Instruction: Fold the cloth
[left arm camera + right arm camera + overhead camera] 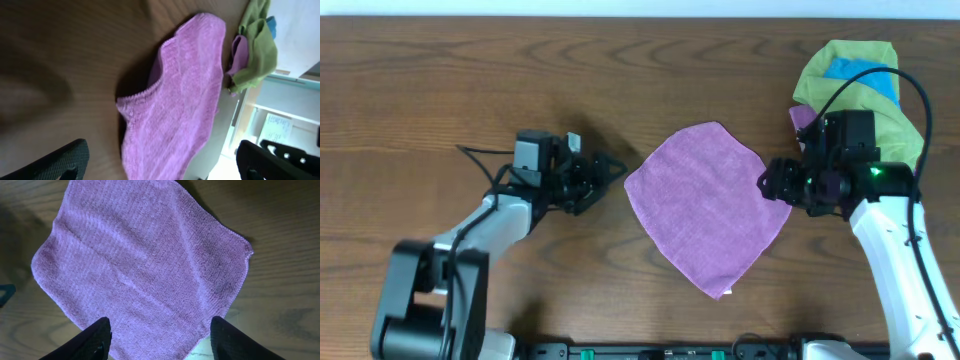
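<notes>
The cloth (705,205) lies flat at frame centre; left gripper (608,172) gapes wide, right gripper (767,184) part-open (both empty). Pinching too shallowly at the left corner could let it slip

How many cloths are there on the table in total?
4. The lilac cloth lies spread in the middle. In the pile at top right: a green cloth, a blue cloth among its folds, a purple piece at its left edge. Others may hide underneath.

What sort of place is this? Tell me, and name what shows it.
Probably a robotics lab bench: two robot arms at a wooden table, the lilac cloth laid out, white shelving beyond.
</notes>
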`<state>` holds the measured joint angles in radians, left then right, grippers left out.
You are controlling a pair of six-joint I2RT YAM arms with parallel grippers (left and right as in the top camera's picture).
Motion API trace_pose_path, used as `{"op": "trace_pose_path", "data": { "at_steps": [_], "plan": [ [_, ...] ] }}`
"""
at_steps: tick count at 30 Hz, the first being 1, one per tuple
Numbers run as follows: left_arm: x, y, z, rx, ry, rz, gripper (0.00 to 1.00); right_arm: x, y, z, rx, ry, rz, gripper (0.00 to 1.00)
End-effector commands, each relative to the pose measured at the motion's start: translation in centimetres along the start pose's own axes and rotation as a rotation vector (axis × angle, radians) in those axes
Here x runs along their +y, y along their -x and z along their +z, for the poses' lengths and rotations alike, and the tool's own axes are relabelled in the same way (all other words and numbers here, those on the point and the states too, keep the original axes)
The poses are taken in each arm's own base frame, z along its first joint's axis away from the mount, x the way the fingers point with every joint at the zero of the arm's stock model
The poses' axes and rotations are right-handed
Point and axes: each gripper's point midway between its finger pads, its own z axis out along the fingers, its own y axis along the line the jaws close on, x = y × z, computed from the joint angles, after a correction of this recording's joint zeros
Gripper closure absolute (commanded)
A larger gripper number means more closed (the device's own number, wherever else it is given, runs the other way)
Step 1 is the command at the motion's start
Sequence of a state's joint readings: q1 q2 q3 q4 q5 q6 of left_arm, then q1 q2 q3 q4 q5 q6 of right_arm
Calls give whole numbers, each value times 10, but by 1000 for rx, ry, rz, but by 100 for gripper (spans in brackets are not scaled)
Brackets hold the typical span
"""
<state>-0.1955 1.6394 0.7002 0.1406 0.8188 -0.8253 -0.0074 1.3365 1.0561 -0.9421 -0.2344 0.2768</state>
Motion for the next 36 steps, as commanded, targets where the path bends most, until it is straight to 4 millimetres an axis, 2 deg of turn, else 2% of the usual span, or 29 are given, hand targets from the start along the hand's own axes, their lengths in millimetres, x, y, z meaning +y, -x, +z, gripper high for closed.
{"op": "trace_pose_path", "data": {
  "at_steps": [1, 7, 23, 25, 28, 33, 36],
  "plan": [
    [0, 1, 14, 4, 0, -52, 5, 1, 1, -3, -8, 11, -9, 36],
    [4, 1, 32, -12, 20, -97, 5, 1, 1, -3, -8, 10, -9, 36],
    [9, -3, 50, -90, 94, -111, 5, 1, 0, -3, -7, 11, -9, 36],
    [9, -3, 51, -97, 100, -107, 2, 1, 0, -3, -7, 11, -9, 36],
    [7, -3, 53, -107, 101, -94, 13, 1, 0, -3, -7, 12, -9, 35],
    [7, -5, 56, -118, 113, -79, 15, 5, -1, -3, -1, 36, -9, 36],
    [6, -7, 58, -120, 119, -71, 23, 5, -1, -3, -1, 36, -9, 35]
  ]
}}
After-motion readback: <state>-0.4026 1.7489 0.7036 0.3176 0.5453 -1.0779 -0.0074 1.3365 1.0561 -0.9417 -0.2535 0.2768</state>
